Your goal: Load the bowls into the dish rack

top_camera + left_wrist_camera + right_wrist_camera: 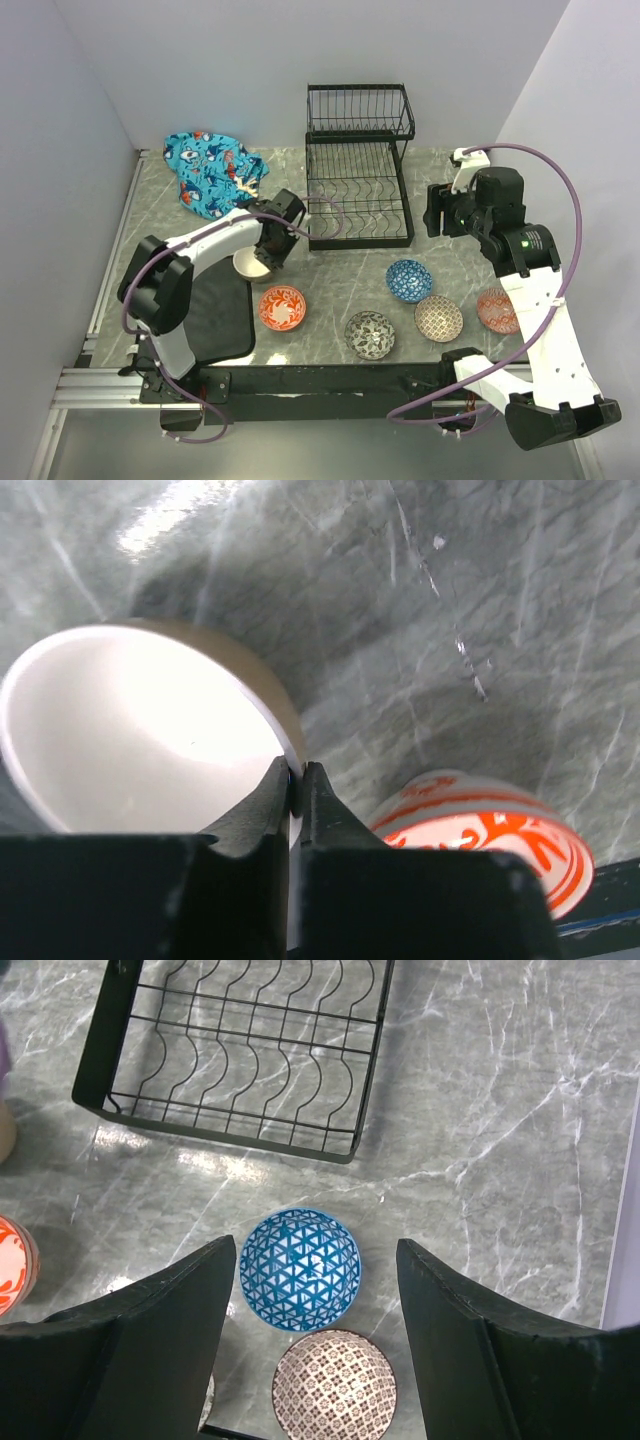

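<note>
Grey marble bench [340, 280], plain white walls [250, 60] around it. Left fingers [265, 810] clamped on the rim of the cream bowl [140, 740], right fingers [180, 1320] spread wide, empty.

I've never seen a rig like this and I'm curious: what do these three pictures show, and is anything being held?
Two robot arms are bolted at a table's edge, each ending in a two-finger gripper. One picture looks down from above; the other two come from cameras on the wrists. On the grey table stand a black wire dish rack, a patterned cloth and six small bowls, including red-orange, black-and-white, brown dotted and salmon ones. The left gripper is pinched shut on the cream bowl's rim. The right gripper is open and empty, the blue bowl showing between its fingers.
</note>
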### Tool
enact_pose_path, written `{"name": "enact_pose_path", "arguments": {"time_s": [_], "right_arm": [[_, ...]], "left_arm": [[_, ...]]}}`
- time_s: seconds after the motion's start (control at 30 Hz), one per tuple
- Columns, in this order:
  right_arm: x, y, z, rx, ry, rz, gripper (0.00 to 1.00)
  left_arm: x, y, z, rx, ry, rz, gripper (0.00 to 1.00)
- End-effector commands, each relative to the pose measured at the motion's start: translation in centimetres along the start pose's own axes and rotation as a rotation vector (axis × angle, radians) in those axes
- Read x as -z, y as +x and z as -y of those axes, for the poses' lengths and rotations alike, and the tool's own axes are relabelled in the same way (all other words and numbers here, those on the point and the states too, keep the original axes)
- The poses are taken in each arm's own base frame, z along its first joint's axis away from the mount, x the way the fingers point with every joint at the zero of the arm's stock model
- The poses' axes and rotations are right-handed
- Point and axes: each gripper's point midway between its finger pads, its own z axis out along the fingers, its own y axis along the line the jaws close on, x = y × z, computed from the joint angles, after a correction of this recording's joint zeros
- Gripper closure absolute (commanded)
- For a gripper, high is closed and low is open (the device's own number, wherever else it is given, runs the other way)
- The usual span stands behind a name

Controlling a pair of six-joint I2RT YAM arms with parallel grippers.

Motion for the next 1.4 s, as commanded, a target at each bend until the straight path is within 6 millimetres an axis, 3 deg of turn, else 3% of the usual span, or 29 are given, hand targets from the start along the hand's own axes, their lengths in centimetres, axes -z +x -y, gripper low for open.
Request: {"name": "enact_pose_path", "arguments": {"time_s": [0.0,0.2,0.3,0.53,0.67,0.73,0.77,0.8,0.83,0.9,0.93,0.97,1.0,1.07,1.1,1.17,1.23,1.27,1.33,1.37], "right_arm": [[0.8,-1.9,0.2,-0.006,0.009,0.072,0.27],[0.8,-2.3,0.7,0.006,0.031,0.083,0.27],[0.8,-2.2,1.1,0.012,0.052,0.087,0.27],[1.3,-1.7,2.5,0.025,0.118,0.092,0.28],[1.9,-1.0,3.2,0.008,0.146,0.088,0.28],[2.5,-0.9,3.7,0.004,0.168,0.093,0.29],[2.5,-0.6,3.9,0.005,0.176,0.088,0.29],[2.7,-0.6,4.1,0.004,0.185,0.09,0.28],[3.0,-0.5,4.2,0.003,0.191,0.094,0.28],[3.2,-0.2,4.4,0.001,0.197,0.091,0.29],[3.4,0.0,4.6,-0.001,0.205,0.089,0.29],[3.3,0.1,4.6,-0.003,0.208,0.086,0.29],[3.4,0.3,4.7,-0.004,0.209,0.084,0.29],[3.4,0.6,4.8,-0.007,0.214,0.079,0.29],[3.4,0.8,4.8,-0.008,0.21,0.078,0.29],[3.3,1.0,4.9,-0.012,0.215,0.076,0.29],[3.4,1.2,5.1,-0.018,0.219,0.076,0.29],[3.4,1.2,5.1,-0.023,0.221,0.076,0.29],[3.3,1.6,5.2,-0.029,0.22,0.072,0.29],[3.4,1.7,5.3,-0.034,0.224,0.072,0.29]], "left_arm": [[3.3,-0.6,0.2,-0.03,0.033,0.084,0.99],[7.2,-2.9,0.5,-0.091,0.051,0.173,0.99],[9.0,-5.4,2.3,-0.11,0.128,0.234,0.99],[13.0,-11.7,9.0,-0.169,0.385,0.442,0.99],[15.0,-14.0,13.7,-0.212,0.611,0.552,0.99],[15.3,-14.4,15.0,-0.18,0.691,0.572,0.99],[16.7,-16.0,15.6,-0.194,0.733,0.674,0.99],[17.6,-16.0,16.5,-0.184,0.798,0.695,0.99],[16.8,-15.7,16.8,-0.171,0.827,0.704,0.99],[19.3,-17.1,17.5,-0.149,0.904,0.837,0.99],[18.2,-16.7,17.6,-0.125,0.923,0.836,0.99],[18.3,-16.7,17.8,-0.108,0.948,0.854,0.99],[20.1,-17.8,17.9,-0.078,1.011,0.938,0.99],[19.0,-17.8,18.1,-0.018,1.059,0.946,0.99],[20.1,-18.5,18.1,0.019,1.101,0.988,0.99],[19.8,-19.2,18.2,0.058,1.147,1.007,0.99],[21.2,-20.3,18.1,0.111,1.204,1.049,0.99],[20.4,-20.9,18.0,0.142,1.207,1.034,0.99],[20.7,-22.0,17.4,0.213,1.242,1.039,0.99],[19.4,-22.6,17.0,0.269,1.236,1.018,0.99]]}}
